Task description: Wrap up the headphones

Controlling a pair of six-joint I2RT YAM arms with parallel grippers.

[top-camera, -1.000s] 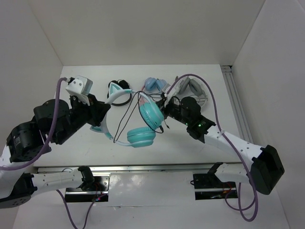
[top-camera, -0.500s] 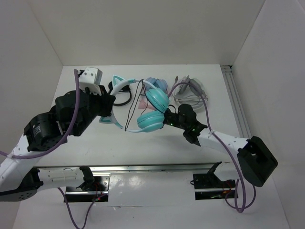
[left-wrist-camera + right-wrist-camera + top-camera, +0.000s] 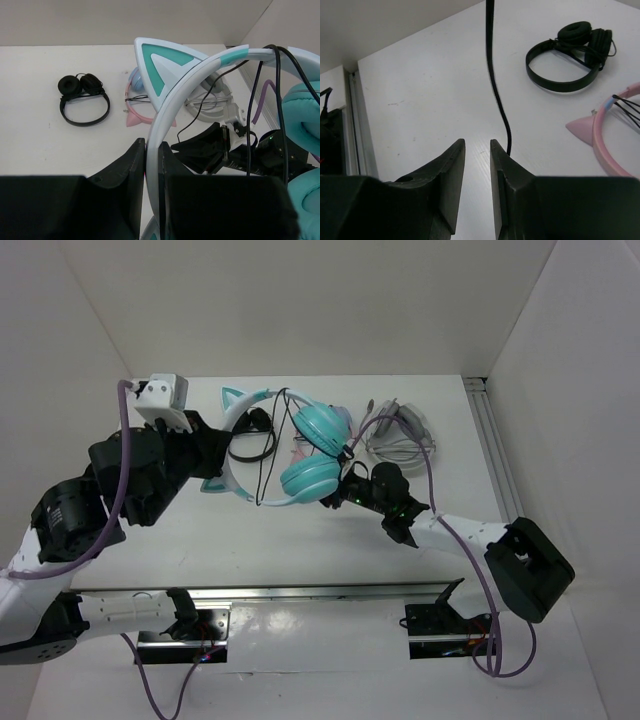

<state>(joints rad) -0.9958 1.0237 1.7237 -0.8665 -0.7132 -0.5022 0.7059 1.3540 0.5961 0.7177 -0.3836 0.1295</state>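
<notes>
Teal headphones (image 3: 310, 478): headband (image 3: 167, 97) clamped in left pincer (image 3: 151, 150); right pincer (image 3: 476, 147) slightly apart (cable (image 3: 492, 75) beside finger).

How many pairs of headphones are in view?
4. Teal pair held up by the left hand; black pair, pink pair and grey-white pair on the table behind. Others may be hidden.

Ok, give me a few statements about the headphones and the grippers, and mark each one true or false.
1. The left gripper clamps the teal headphones by the headband. True.
2. The black headphones lie on the table. True.
3. The teal headphones lie flat on the table. False: they are held up off it.
4. The right gripper holds the pink headphones. False: they lie on the table.
5. The teal headphones' cable is white. False: it is black.
</notes>
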